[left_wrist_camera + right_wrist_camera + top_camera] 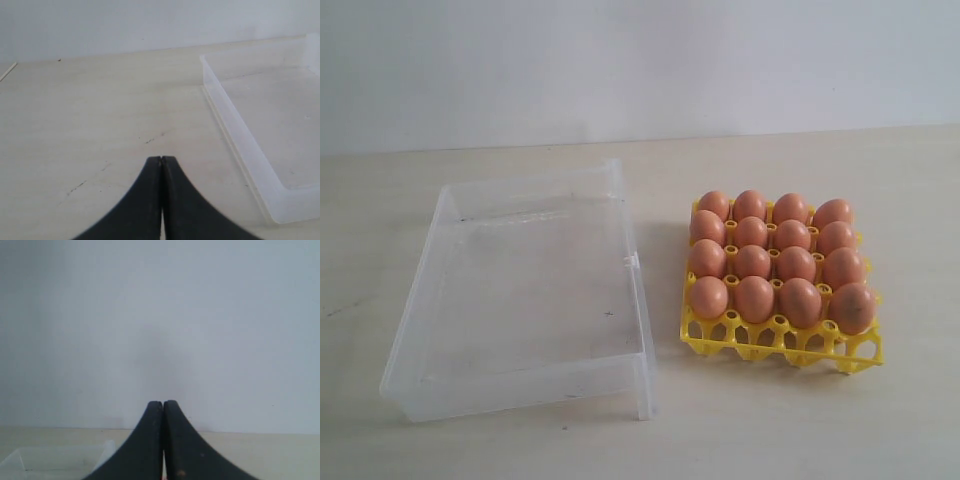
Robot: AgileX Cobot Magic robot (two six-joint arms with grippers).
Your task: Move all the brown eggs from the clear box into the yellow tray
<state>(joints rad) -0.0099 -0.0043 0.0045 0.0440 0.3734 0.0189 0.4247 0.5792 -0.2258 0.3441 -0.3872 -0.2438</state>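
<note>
Right of centre on the table (800,430) — brown eggs (753,262): all sixteen seated in the yellow tray (760,340) cups.
Clear box (530,290): just left of the tray, not touching, floor bare.
Table: pale, faintly scuffed; far edge meets a plain white wall (640,60).
Left gripper (161,159): closed on nothing, beside a box corner.
Right gripper (163,403): closed on nothing — facing the wall.

Likely a robot test lab or data-collection setup, not a home. Plain pale wood-grain bench (800,430) with faint scuff marks, blank white wall (620,60) right behind. Staged props on it: clear shallow plastic box (510,392), yellow plastic egg tray (770,342) filled with brown eggs (753,262).
</note>
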